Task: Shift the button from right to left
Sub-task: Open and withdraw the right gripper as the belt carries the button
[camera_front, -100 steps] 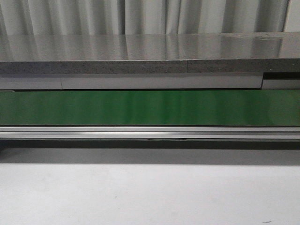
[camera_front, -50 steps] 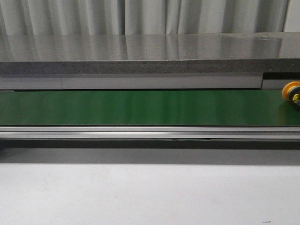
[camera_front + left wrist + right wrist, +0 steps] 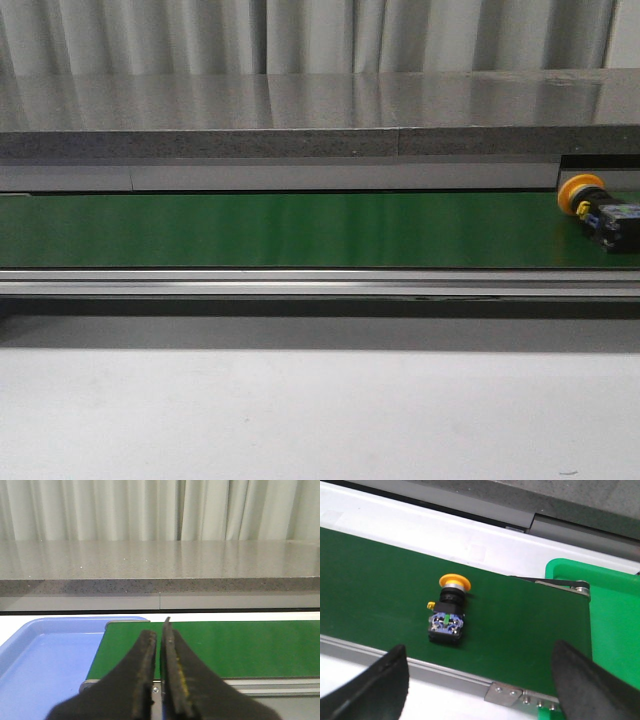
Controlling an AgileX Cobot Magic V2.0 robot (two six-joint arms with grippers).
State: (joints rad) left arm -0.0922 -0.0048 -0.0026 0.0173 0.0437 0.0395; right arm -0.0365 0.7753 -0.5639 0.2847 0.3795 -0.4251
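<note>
Grey stone worktop (image 3: pixel 300 100) runs across the back of the front view, from 9 to 3 o'clock, with curtains behind. Nothing on its visible surface.

Green belt (image 3: pixel 300 230) lies just in front of it, edged by a metal rail (image 3: pixel 300 282) on the near side. It looks like a conveyor, which would explain why the part sits at the far 3 o'clock end and not near the arms' resting spots.

Blue tray (image 3: pixel 45 660) butts against the belt's left end in the left wrist view; likely the drop-off, given the task's direction. A green bin (image 3: pixel 615 620) sits past the belt's other end in the right wrist view.

Right end effector (image 3: pixel 480 690): fingers spread wide, nothing between them, poised above the near rail with the button ahead of the gap. The wide spread suits the boxy body.

Left end effector (image 3: pixel 159 680): fingers pressed together, empty, aimed over the belt's left end beside the tray. Probably waiting for a handover or its own pickup; cannot say which.

Button (image 3: pixel 598 208) lies on its side on the belt, yellow cap toward the worktop, black body toward the rail. Not yet grasped; the belt is already carrying it leftward.
</note>
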